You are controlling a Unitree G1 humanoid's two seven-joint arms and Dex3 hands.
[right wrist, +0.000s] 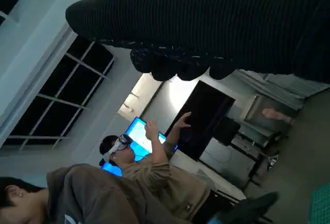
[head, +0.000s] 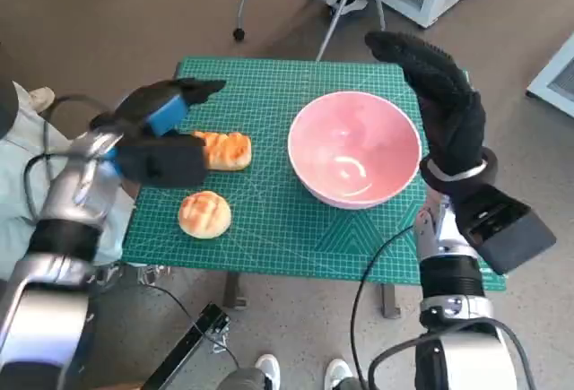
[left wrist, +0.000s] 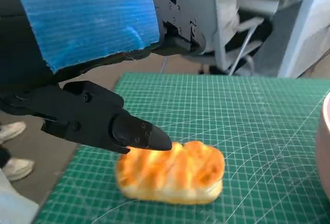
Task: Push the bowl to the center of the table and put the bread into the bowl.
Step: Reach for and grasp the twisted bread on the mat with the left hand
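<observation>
Soft, light bread sits under the released left hand; take it gently by its sides.

My left hand reaches forward with its fingers spread and empty, its forearm angled up from below, while my gloved right hand stands raised, flat and open, holding nothing.

Even indoor light, glare inside the bowl, blurred bread.
</observation>
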